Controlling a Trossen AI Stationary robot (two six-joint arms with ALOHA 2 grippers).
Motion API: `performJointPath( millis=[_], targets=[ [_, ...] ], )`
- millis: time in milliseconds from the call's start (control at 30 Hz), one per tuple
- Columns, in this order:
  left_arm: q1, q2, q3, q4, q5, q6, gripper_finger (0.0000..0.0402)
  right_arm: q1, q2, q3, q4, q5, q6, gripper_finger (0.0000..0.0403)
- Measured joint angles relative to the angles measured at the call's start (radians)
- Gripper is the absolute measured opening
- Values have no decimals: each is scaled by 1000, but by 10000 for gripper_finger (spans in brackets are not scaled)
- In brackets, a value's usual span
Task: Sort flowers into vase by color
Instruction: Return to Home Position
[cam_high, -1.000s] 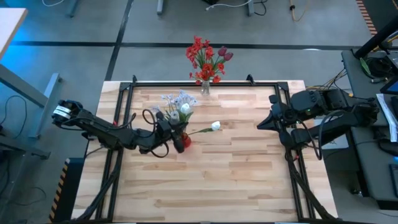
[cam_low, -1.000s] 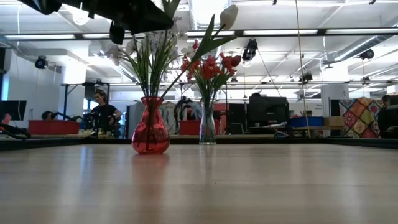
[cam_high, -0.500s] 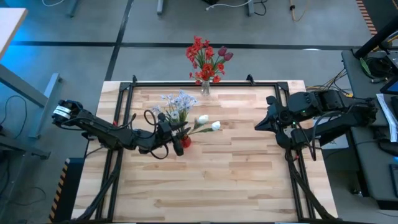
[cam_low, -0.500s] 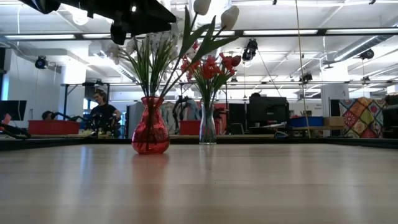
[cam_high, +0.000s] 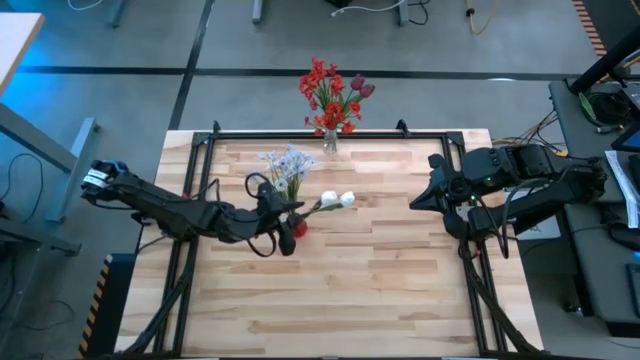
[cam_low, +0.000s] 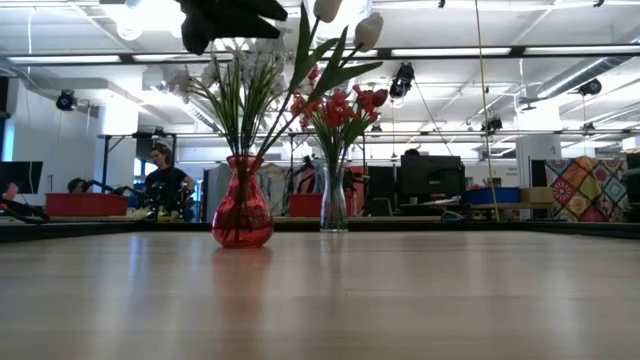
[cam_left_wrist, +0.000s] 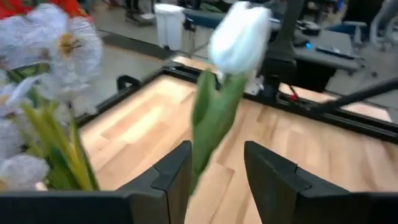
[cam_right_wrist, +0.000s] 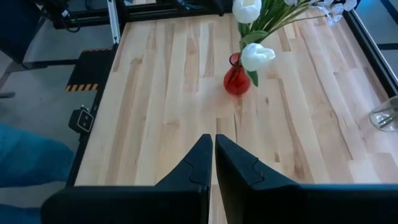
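A red vase (cam_high: 298, 226) stands left of the table's middle. It holds pale blue-white flowers (cam_high: 285, 165) and two white tulip buds (cam_high: 328, 198) (cam_high: 347, 199) that lean toward the right. A clear vase (cam_high: 330, 140) at the far edge holds red flowers (cam_high: 325, 88) and maroon buds (cam_high: 362, 88). My left gripper (cam_left_wrist: 217, 168) hovers open just above the red vase. One white tulip's stem (cam_left_wrist: 208, 115) rises between its fingers, close to one of them. My right gripper (cam_high: 415, 200) waits shut at the right.
A black frame rail (cam_high: 330, 131) runs along the table's far edge and down both sides. Bare wood (cam_high: 340, 290) spreads across the near half. In the low view, people and desks (cam_low: 165, 185) show in the room beyond the table.
My left gripper has opened and let go of a white tulip. The tulip's head has tipped away from the gripper toward the table's right edge and now leans beside the other white tulip, its stem in the red vase.
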Motion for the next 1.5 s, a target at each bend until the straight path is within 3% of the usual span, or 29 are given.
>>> performJointPath(
  millis=[567,700,867,1067,1267,1500],
  targets=[
    [-4,-170,19,-252,181,-103,128,0,0,0,2,0,-16,12],
    [-4,-238,19,-334,235,-114,97,0,0,0,4,0,-22,12],
    [-1,-354,-21,-410,309,-102,19,0,0,0,15,37,-7,12],
    [57,-509,-165,-334,472,-97,2,-4,0,-20,152,82,13,12],
    [162,-650,-325,-176,615,-63,0,-47,-4,-140,322,72,6,12],
    [254,-816,-453,-133,645,5,0,-158,-56,-398,628,-72,-6,12]
  ],
)
